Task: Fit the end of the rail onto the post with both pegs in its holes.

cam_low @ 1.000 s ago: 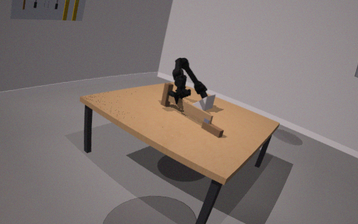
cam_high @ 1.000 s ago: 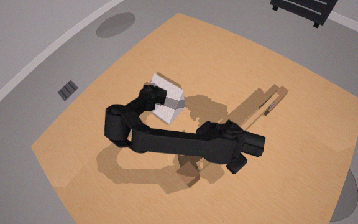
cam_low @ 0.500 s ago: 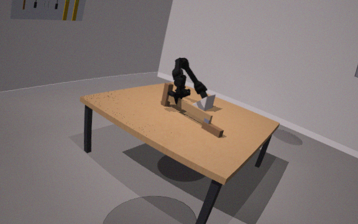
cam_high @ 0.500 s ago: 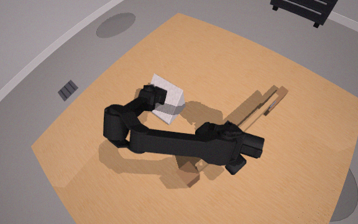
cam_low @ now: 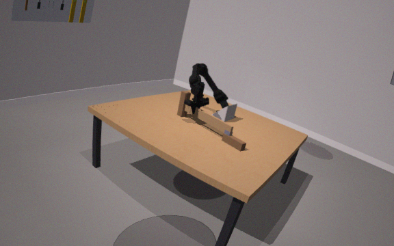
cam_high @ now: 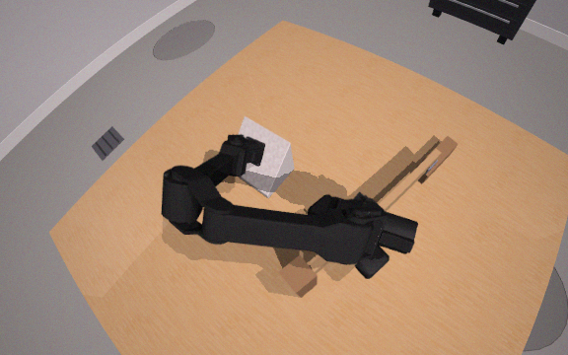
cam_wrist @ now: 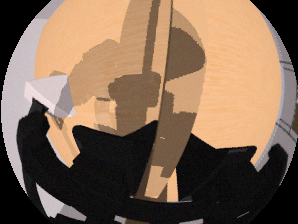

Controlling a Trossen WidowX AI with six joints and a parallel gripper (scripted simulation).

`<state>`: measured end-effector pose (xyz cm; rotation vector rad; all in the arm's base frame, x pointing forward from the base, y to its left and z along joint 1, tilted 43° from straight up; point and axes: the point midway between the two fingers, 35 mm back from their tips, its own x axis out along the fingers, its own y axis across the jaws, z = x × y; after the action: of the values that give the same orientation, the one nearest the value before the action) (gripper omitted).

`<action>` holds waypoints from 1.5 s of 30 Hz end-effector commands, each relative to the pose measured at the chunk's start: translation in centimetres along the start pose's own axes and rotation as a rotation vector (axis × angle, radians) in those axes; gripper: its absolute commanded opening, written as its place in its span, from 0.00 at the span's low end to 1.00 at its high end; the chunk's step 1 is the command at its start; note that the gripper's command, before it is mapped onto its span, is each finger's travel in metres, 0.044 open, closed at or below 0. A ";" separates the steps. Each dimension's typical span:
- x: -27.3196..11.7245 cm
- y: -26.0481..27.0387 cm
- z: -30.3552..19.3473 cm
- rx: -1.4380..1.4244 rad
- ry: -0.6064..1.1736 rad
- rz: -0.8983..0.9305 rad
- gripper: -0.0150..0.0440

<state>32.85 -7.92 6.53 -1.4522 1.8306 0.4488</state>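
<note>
The rail [cam_low: 215, 121] [cam_wrist: 172, 145] stands on edge. Its far end is at the pale bracket [cam_low: 228, 132] [cam_high: 432, 165] on the low footboard block [cam_low: 237, 143] [cam_high: 446, 148]. My gripper [cam_low: 194, 110] [cam_wrist: 165, 124] is shut on the rail near its post end. The rail looks raised off the table and roughly level. The short wooden post [cam_low: 183, 104] [cam_high: 299, 276] stands just beyond that end. The arm and fingers hide most of the rail end, the holes and the pegs, so I cannot tell whether the pegs are in the holes or the end touches the post.
A pale grey wedge-shaped block [cam_high: 268, 153] [cam_low: 229, 112] [cam_wrist: 47, 92] stands on the wooden table [cam_high: 388, 84] [cam_low: 142, 119], near the arm's base and off to the side of the rail. The arm spans above the table between the wedge and the post, and casts shadows across the rail.
</note>
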 end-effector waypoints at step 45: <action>-3.0 0.0 2.8 -0.001 -0.006 -0.005 1.00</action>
<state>33.95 -4.15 6.87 -1.4585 1.8226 0.4501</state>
